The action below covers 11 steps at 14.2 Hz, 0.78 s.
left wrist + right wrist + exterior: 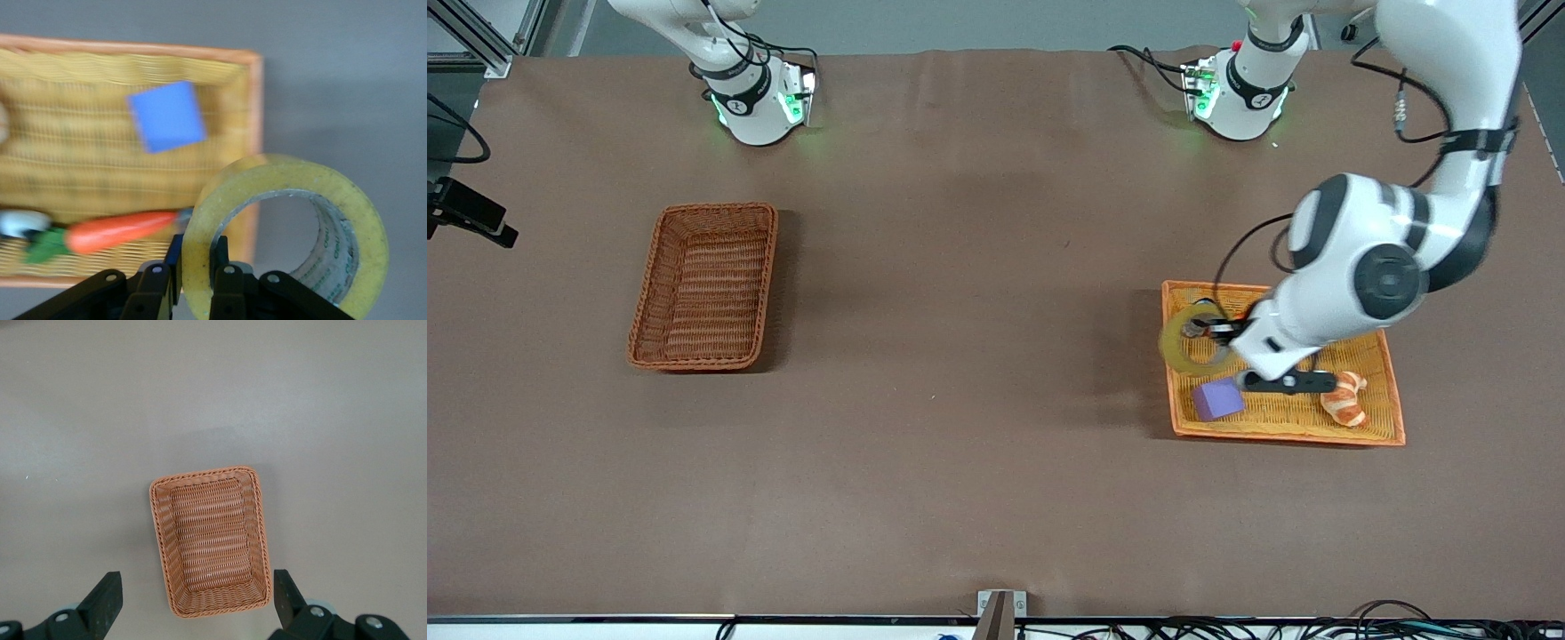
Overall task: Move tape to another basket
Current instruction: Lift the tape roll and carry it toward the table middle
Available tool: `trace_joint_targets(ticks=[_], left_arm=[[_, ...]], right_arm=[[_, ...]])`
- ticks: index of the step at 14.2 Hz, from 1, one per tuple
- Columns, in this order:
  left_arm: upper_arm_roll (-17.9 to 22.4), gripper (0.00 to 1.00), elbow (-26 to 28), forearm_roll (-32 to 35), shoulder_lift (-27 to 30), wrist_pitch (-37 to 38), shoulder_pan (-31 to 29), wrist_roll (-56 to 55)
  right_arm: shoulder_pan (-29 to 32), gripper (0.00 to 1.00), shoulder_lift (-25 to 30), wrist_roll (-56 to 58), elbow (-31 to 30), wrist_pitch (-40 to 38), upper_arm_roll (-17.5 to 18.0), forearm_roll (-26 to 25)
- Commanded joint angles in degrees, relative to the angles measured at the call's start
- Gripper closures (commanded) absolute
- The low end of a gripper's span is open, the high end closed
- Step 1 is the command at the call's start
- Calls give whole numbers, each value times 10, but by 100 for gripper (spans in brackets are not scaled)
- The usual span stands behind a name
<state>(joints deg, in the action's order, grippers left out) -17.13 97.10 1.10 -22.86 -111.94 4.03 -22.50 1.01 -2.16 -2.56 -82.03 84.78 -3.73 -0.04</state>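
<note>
The tape (1190, 340), a yellowish translucent ring with a grey core (347, 200), is held roughly flat in my left gripper (1214, 331). That gripper (197, 267) is shut on the ring's wall, one finger inside the hole and one outside. The roll is over the edge of the yellow tray (1369, 427) that faces the right arm's end. The reddish-brown wicker basket (704, 284) stands empty toward the right arm's end of the table. My right gripper (195, 587) waits high over that basket (210, 540), fingers wide open with nothing between them.
A purple-blue block (1218, 398) and a croissant (1347, 397) lie in the yellow tray. The left wrist view also shows the block (167, 117), a toy carrot (120, 230) and the tray's orange rim (133, 50). Bare brown table (960, 356) separates tray and basket.
</note>
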Motion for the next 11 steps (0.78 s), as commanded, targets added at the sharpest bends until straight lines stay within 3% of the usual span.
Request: trace_joint_targets(ticks=[1,4,8,11], left_arm=[[1,100,-90,0,-83,6,88,-138],[3,100,-137,0,-160,-62,166,-262],[6,99,-139,2,-208,-150,228,-344],[34,95,-145,10,-228,-180,267,-371]], right_arm=[[3,0,15,8,-17,6,-1,13],[3,0,15,8,-17,6,-1,13],[3,0,15,8,-17,7,-1,13],[3,0,15,8,-17,7,-1,13]])
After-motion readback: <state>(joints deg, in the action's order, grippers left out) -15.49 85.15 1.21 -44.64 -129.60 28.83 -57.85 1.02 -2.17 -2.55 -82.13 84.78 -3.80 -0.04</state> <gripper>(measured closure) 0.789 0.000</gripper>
